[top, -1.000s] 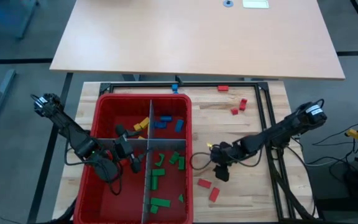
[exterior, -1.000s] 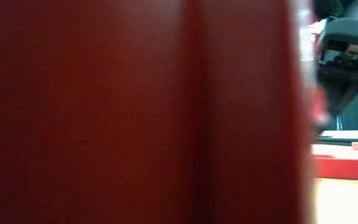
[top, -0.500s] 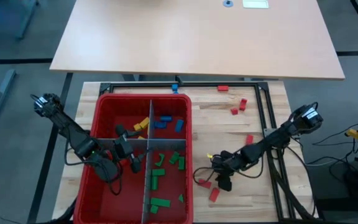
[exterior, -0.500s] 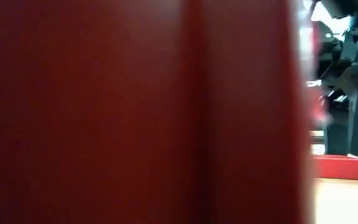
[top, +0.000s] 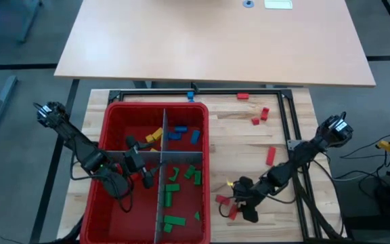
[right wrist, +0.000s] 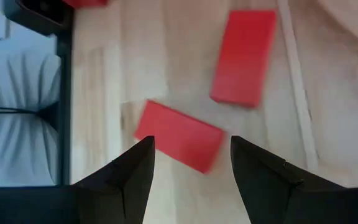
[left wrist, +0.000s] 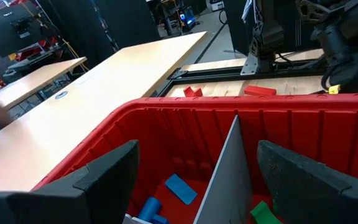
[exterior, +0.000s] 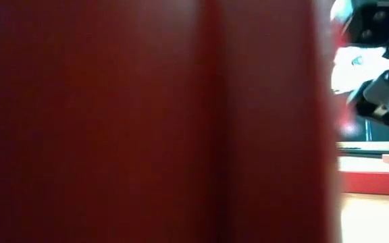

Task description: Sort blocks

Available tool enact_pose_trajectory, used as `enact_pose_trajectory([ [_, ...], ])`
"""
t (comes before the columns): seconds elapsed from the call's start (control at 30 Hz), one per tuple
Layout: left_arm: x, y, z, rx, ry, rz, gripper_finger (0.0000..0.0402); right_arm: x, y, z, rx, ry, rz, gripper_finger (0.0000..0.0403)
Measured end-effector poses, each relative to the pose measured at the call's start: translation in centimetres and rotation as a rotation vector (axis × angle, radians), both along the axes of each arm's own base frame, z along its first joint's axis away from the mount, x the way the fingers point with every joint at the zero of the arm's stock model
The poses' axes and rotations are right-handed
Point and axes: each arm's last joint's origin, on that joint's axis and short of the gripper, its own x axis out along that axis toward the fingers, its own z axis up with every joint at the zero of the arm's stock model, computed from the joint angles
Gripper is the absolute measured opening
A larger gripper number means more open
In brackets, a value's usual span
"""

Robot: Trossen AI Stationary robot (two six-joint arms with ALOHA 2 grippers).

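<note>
The blocks are partly sorted in the red bin [top: 114,203]: yellow [top: 154,135] and blue [top: 181,132] ones in its far cells, green ones [top: 172,188] in the near right cell. Loose red blocks lie on the wooden table to the right. My right gripper [right wrist: 191,140] hovers open over two of them, one [right wrist: 179,135] lying below its fingers and one [right wrist: 243,56] just beyond. It shows in the high view near the front edge [top: 244,209]. My left gripper [top: 138,168] stands open over the bin's centre, above the grey divider [left wrist: 225,168].
More red blocks lie at the table's right [top: 271,156] and far right [top: 259,116], one [top: 242,96] by the black frame rail, with a blue one [top: 190,95] well to its left. The bin's red wall [exterior: 154,121] fills most of the low view. A light desk [top: 215,41] stands behind.
My right gripper has moved toward the table's near edge and come over the two red blocks by the bin's near right corner, which have stayed where they lay. Its arm has uncovered another red block farther right.
</note>
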Motion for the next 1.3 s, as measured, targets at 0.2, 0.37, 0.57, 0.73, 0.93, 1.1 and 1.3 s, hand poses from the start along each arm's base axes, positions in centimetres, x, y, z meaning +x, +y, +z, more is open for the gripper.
enact_pose_trajectory([
  [0.2, 0.0, 0.0, 0.1, -0.022, -0.016, 0.004, 0.0312, 0.1, 1.1, 0.9, -0.001, -0.045, 0.051, 0.0122],
  [0.37, 0.0, 0.0, 0.1, -0.033, -0.025, 0.006, 0.0312, -0.1, 1.4, 1.0, -0.003, -0.050, 0.066, 0.0026],
  [0.57, 0.1, -0.1, 0.1, -0.037, -0.029, 0.006, 0.0312, -0.1, 1.5, 1.1, 0.005, -0.054, 0.075, 0.0005],
  [0.73, 0.1, -0.1, 0.2, -0.038, -0.030, 0.006, 0.0312, 0.0, 1.5, 1.1, 0.010, -0.061, 0.075, 0.0001],
  [0.93, 0.1, -0.1, 0.2, -0.039, -0.030, 0.006, 0.0312, 0.1, 1.6, 0.9, 0.010, -0.060, 0.075, 0.0000],
  [1.1, 0.1, -0.1, 0.2, -0.038, -0.030, 0.006, 0.0312, 0.6, 2.2, -0.9, 0.028, -0.015, 0.096, 0.0000],
  [1.3, 0.1, -0.1, 0.1, -0.038, -0.030, 0.006, 0.0312, 1.4, 2.9, -2.9, 0.074, -0.004, 0.118, 0.0000],
])
